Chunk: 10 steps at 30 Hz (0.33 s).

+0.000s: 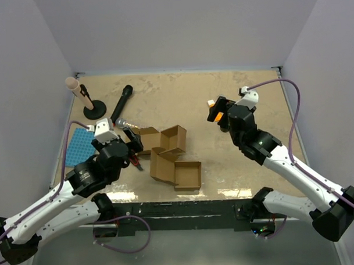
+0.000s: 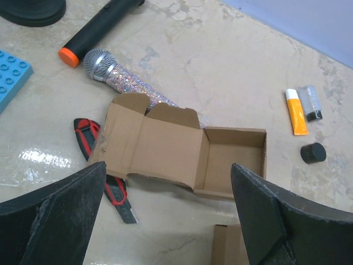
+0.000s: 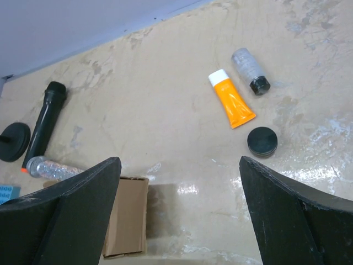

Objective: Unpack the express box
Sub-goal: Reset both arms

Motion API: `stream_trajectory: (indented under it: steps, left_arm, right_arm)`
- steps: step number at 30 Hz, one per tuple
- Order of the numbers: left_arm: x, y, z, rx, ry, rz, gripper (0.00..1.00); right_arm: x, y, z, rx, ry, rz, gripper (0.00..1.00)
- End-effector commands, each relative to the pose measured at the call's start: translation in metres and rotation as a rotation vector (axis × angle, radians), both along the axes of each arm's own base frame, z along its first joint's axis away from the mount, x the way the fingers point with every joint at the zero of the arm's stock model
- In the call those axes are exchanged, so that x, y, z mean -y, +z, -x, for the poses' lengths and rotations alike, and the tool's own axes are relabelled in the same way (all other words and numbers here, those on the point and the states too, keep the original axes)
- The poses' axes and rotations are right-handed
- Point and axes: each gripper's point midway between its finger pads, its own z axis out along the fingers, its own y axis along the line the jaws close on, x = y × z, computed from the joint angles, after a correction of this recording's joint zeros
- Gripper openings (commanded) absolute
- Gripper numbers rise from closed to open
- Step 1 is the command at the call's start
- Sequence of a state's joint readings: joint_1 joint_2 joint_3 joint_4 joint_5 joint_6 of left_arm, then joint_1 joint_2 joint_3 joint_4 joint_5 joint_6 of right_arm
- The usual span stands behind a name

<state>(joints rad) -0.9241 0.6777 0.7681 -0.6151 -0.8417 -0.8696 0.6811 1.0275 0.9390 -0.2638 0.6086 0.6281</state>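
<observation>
On the middle of the desk (image 1: 181, 97) the express box (image 2: 182, 149) lies open with its flaps splayed. The one compartment in view is empty. The left end effector (image 2: 168, 171) hangs at the box's left side, jaws wide and holding nothing. The right end effector (image 3: 179, 163), to the box's right, is equally wide and empty.

A silver microphone (image 2: 127, 83) lies just behind the box and a cutter (image 2: 88, 138) just left of it. An orange tube (image 2: 295, 113) and black cap (image 2: 313, 153) sit well to its right.

A second carton piece (image 1: 177, 170) lies just nearer than the box and probably needs checking next. One arm should pin a flap while the other reaches in from above, because light card would likely skate on this glossy, mottled beige top. Pale lilac walls (image 1: 179, 28) close three sides.
</observation>
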Motion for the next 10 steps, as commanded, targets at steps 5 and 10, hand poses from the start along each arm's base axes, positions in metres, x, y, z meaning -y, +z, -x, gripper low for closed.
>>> stream_trajectory:
  steps: [5,10]
  left_arm:
    - [0.011,0.003,-0.009,-0.044,0.037,0.069,1.0]
    - [0.021,-0.006,-0.012,-0.123,0.043,0.029,1.0]
  right_arm:
    - [-0.008,0.011,-0.001,0.051,0.068,0.012,0.94]
    - [-0.015,0.008,0.001,0.049,0.121,0.025,0.94]
